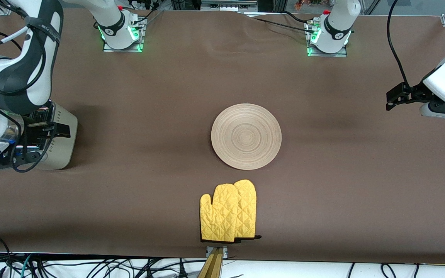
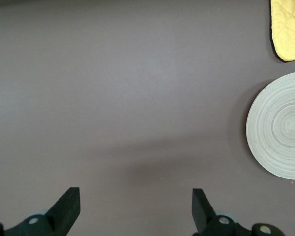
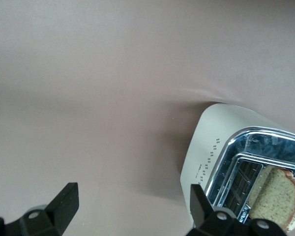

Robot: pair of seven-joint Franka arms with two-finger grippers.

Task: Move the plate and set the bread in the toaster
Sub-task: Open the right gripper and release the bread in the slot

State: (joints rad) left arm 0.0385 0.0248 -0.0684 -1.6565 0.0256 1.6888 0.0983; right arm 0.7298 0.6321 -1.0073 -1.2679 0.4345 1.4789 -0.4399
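The round beige plate (image 1: 246,136) (image 2: 280,125) lies bare at the middle of the table. At the right arm's end stands the cream toaster (image 1: 65,151) (image 3: 211,142). In the right wrist view the brown-crusted bread (image 3: 278,197) stands upright in one of its chrome slots, its top sticking out. My right gripper (image 1: 66,132) (image 3: 135,202) hangs open and empty over the toaster's edge, clear of the bread. Over bare cloth at the left arm's end, my left gripper (image 1: 391,99) (image 2: 136,206) is open and holds nothing.
A pair of yellow quilted oven mitts (image 1: 228,211) (image 2: 287,29) lies nearer the front camera than the plate, close to the table's front edge. Brown cloth covers the table. The right arm's body hides much of the toaster in the front view.
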